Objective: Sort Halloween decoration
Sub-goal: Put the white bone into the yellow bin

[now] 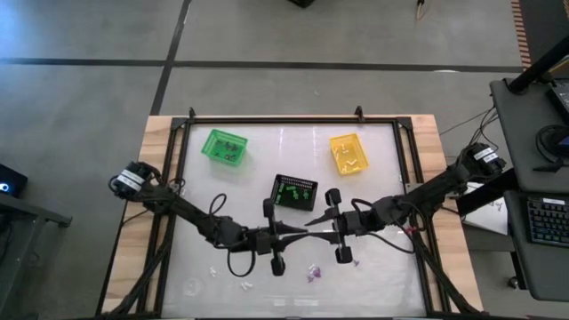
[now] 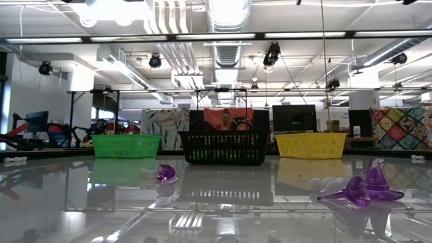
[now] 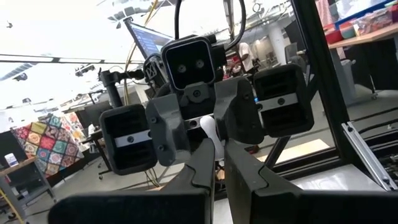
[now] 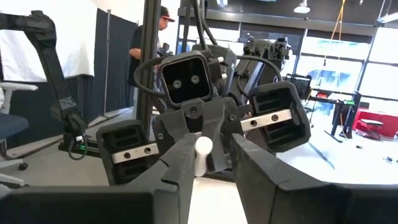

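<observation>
1. Between the two grippers – tip to tip above the surface [image 1: 204,200] – a white trinket [image 4: 203,148] is pinched by the left gripper [image 1: 302,233], pressed together on it.
2. Right gripper [image 1: 313,220] is spread around the trinket, nearer – handover pending.

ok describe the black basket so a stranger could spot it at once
On the white table, three small baskets sit along the far half. The black basket is the middle one, nearest the two grippers, between the green basket and yellow basket.
</observation>
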Tool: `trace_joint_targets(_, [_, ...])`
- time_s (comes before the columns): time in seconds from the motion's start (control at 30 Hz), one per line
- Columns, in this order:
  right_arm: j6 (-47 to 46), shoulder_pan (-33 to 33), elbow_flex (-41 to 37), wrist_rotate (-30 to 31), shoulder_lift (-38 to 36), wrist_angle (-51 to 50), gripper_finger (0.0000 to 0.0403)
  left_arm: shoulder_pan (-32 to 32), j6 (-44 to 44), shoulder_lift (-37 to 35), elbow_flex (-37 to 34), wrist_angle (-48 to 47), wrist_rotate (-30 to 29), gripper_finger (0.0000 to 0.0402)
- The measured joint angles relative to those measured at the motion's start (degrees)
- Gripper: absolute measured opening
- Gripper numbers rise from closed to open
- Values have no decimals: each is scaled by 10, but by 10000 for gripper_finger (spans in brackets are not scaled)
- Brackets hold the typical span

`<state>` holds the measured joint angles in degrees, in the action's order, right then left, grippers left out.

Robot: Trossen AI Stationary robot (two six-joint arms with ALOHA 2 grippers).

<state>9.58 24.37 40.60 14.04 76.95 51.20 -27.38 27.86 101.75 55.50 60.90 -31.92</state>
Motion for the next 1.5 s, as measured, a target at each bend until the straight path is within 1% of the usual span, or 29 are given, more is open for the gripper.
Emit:
trace_joint_targets(0.07, [4,0,0,-5,0,0,75,0,0,0,0,0,0,0])
trace_joint_targets(0.2, [16,0,0,-8,0,0,21,0,1,0,0,0,0,0])
trace_joint_targets(0.37, [15,0,0,-8,0,-1,15,0,1,0,0,0,-2,0])
trace_joint_targets(0.43, [14,0,0,-6,0,-1,15,0,0,0,0,0,-16,6])
trace_joint_targets(0.53, [14,-1,0,-5,0,-1,14,0,0,0,0,0,-32,29])
trace_joint_targets(0.67, [14,-1,0,-2,0,0,13,-1,-1,0,0,-3,-33,74])
trace_joint_targets(0.73, [10,-2,0,4,-3,0,13,-1,0,0,0,-3,-42,96])
trace_joint_targets(0.8, [6,-3,0,25,-7,-1,13,-1,1,0,0,-11,-81,117])
trace_joint_targets(0.87, [4,-3,0,71,-20,-24,13,-3,1,0,0,-30,-140,134])
trace_joint_targets(0.93, [-13,-10,0,156,-40,-70,13,-6,1,0,-1,-51,-202,146])
trace_joint_targets(1.03, [-72,-36,0,293,-82,-203,13,-14,1,-1,-1,-61,-281,153])
trace_joint_targets(1.1, [-150,-66,0,352,-112,-331,13,-18,2,-2,-1,-65,-309,154])
trace_joint_targets(1.13, [-203,-87,0,365,-125,-396,13,-18,2,-2,-1,-66,-316,154])
trace_joint_targets(1.2, [-315,-139,0,364,-148,-523,13,-18,-3,-2,-1,-66,-319,154])
trace_joint_targets(1.23, [-366,-166,0,353,-155,-582,13,-18,-8,-3,-1,-66,-319,154])
trace_joint_targets(1.3, [-440,-225,0,316,-160,-681,13,-18,-22,-4,-2,-66,-313,151])
trace_joint_targets(1.4, [-499,-312,0,237,-155,-780,13,-16,-41,-8,-2,-66,-285,141])
trace_joint_targets(1.5, [-503,-388,0,153,-131,-812,13,-13,-53,-17,-6,-65,-260,128])
